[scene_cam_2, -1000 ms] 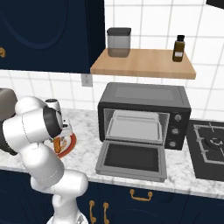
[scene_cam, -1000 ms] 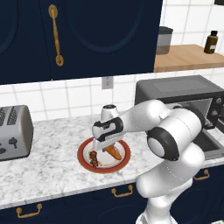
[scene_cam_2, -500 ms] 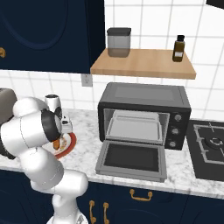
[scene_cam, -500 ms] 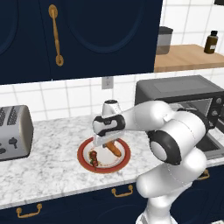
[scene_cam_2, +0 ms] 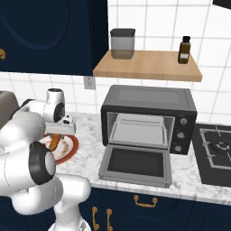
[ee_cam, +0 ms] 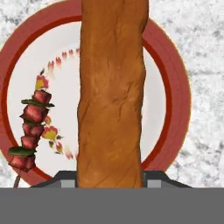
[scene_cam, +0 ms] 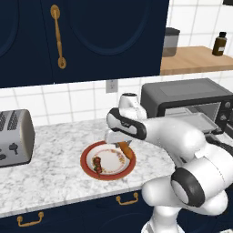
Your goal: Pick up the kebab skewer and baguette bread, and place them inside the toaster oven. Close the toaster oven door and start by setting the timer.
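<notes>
Gripper (scene_cam: 122, 144) clamped on the one baguette (ee_cam: 111, 92), over the one red-rimmed plate (scene_cam: 87, 165); one skewer (ee_cam: 29, 131) lies there, one toaster oven (scene_cam_2: 149, 115) door (scene_cam_2: 136, 164) down.

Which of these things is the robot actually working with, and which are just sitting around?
In use: baguette bread held in the gripper, kebab skewer, toaster oven, toaster oven door.

Sitting around: silver toaster, jar, brown bottle, stove burner.
</notes>
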